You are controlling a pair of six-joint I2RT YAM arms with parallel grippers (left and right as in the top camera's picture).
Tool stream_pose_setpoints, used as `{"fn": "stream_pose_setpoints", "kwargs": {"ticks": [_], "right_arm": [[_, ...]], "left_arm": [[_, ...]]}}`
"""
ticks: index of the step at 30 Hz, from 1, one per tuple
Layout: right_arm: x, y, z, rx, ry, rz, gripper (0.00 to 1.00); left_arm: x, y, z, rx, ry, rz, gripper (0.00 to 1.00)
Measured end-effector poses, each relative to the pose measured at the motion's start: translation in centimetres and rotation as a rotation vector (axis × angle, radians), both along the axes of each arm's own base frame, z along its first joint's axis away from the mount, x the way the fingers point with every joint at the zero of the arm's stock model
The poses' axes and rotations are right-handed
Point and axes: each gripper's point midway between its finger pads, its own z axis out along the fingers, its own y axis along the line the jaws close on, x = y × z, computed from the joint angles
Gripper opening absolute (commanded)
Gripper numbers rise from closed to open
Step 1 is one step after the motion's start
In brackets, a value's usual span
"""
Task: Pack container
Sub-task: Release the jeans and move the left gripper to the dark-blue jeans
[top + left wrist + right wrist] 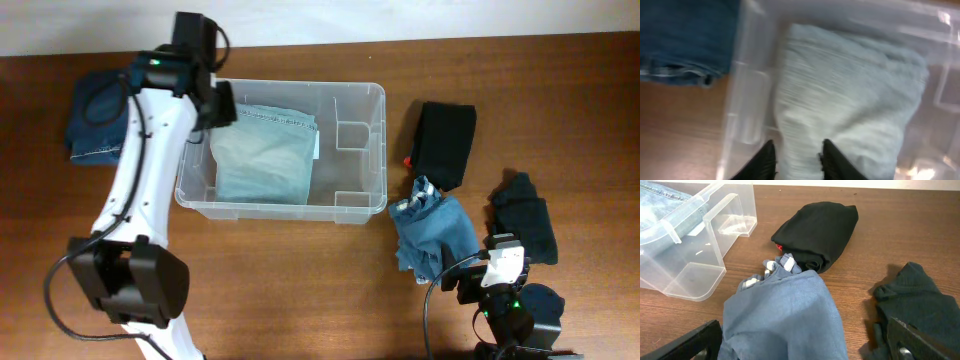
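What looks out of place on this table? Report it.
Nothing is spilled or damaged. Only the blue-grey cloth garment right of the large clear plastic rectangular bin lies crumpled, unlike the neatly folded black cloth garment beside it.

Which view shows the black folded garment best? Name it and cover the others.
Right wrist: the black garment is close and sharp, red detail visible. Overhead shows it whole but small, beside the container. Left wrist misses it.
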Motion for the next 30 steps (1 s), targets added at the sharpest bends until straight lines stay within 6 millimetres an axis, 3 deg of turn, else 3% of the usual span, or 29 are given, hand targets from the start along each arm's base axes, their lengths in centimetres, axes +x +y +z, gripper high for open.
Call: {"fn": "stream_pose_setpoints", "kwargs": {"ticks": [2,4,10,15,18,20,22,24,25,28,30], "right_arm": [[0.0,0.0,0.0,0.000,0.000,0.000,0.98],[0.0,0.0,0.0,0.000,0.000,0.000,0.98],[0.0,0.0,0.0,0.000,0.000,0.000,0.99],[0.0,0.0,0.0,0.000,0.000,0.000,0.98],[0.0,0.0,0.0,0.000,0.000,0.000,0.98],[0.0,0.0,0.0,0.000,0.001,0.000,0.98],[0.0,0.0,0.0,0.000,0.000,0.000,0.98],[0.0,0.0,0.1,-0.001,-0.003,0.000,0.98],[0.0,0.0,0.0,0.000,-0.001,0.000,0.99],[0.0,0.0,0.0,0.000,-0.002,0.000,0.98],[0.0,0.0,0.0,0.000,-0.001,0.000,0.98]], "left_arm": [[-0.8,-1.7,-1.8,0.019,0.056,-0.082,0.21],[-2.3,-3.0,-5.6,0.059,0.165,-0.162,0.20],[-5.2,-2.0,-14.9,0.132,0.417,-0.202,0.22],[-4.6,-1.4,-15.4,0.123,0.411,-0.193,0.25],[-4.5,-0.9,-14.7,0.111,0.428,-0.180,0.25],[-4.4,-0.4,-13.1,0.118,0.461,-0.168,0.26],[-3.1,-0.1,-10.0,0.117,0.433,-0.160,0.42],[-0.4,-0.4,-3.9,0.098,0.283,-0.154,0.67],[1.2,-0.7,-0.2,0.083,0.158,-0.150,0.73],[3.8,-0.4,8.2,0.045,-0.134,-0.126,0.80],[4.5,1.8,12.1,0.034,-0.264,-0.078,0.83]]}}
